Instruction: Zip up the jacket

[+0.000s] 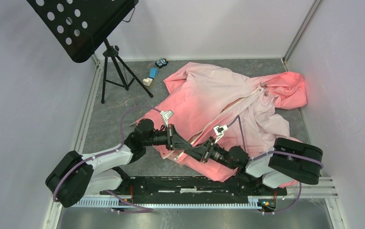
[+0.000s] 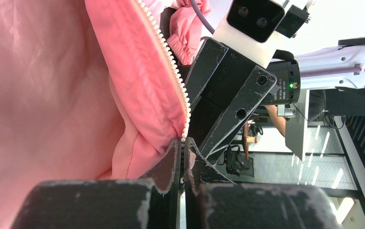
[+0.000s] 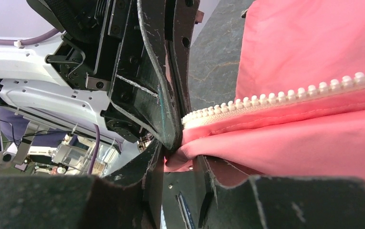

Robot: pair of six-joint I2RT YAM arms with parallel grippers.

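Note:
The pink jacket [image 1: 209, 90] lies spread on the grey table, hood at the far right. Its cream-white zipper strip [image 1: 247, 102] runs from the collar down to the near hem. Both grippers meet at that hem. My left gripper [image 1: 186, 145] is shut on the bottom end of the zipper strip, and the teeth [image 2: 171, 62] run up from its closed jaws [image 2: 184, 143]. My right gripper [image 1: 195, 151] comes from the right. Its jaws [image 3: 180, 152] hold a bunched fold of the pink hem just under the zipper teeth [image 3: 276, 98], touching the left gripper's fingers [image 3: 166, 95].
A black perforated music stand [image 1: 82, 24] on a tripod [image 1: 116, 71] stands at the far left. Small blue and wooden blocks [image 1: 151, 76] lie beside it. White walls enclose the table on three sides. The black base rail [image 1: 194, 183] runs along the near edge.

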